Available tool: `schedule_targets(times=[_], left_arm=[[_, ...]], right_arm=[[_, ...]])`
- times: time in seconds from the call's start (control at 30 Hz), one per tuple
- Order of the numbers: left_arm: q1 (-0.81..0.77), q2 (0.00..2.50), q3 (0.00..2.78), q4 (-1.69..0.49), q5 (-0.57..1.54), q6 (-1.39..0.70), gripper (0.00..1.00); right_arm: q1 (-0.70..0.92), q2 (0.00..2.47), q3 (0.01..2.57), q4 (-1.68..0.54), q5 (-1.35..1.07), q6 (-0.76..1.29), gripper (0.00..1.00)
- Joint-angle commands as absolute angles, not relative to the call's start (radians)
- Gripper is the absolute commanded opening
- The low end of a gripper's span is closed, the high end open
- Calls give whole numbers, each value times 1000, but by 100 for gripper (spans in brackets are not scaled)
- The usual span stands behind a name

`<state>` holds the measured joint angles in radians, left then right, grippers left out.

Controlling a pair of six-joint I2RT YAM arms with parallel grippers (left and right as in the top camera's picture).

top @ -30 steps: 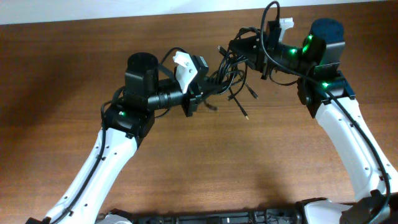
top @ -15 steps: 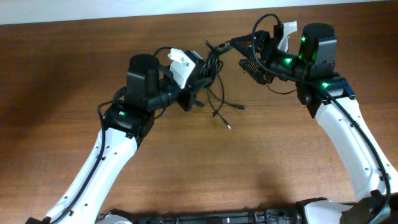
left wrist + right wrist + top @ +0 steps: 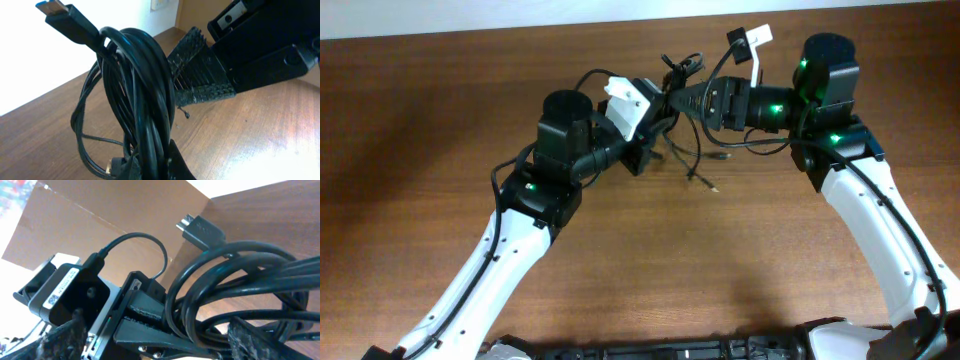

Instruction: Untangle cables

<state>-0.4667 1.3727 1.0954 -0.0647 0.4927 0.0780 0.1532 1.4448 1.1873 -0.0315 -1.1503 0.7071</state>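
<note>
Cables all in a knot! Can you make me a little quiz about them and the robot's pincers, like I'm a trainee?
1. True or false: the cables lie flat on the table in separate straight lines.
2. Pick one: the right pincer is A) open, B) shut tight, C) out of sight.
3. Fill in: the left pincer holds the bundle, and in the left wrist view a ____ sticks out at the bundle's top.

Key
1. False: they are bunched into one bundle between the two pincers.
2. A.
3. plug.
</note>
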Motion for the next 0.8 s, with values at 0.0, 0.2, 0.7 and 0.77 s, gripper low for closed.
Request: schedule_targets(times=[0.0,0.2,0.7,0.77], left_arm=[[-489,1359,1106,-40,533,76,0],[-490,1359,1106,-38,533,76,0],[-516,1359,1106,-30,514,76,0],[-516,1359,1106,-34,489,76,0]], right_arm=[[170,1445,1194,-33,-1171,687,74],[171,1445,1194,-33,-1171,688,67],[216,1445,1194,-33,-1122,687,26],[216,1445,1194,-33,-1122,688,19]])
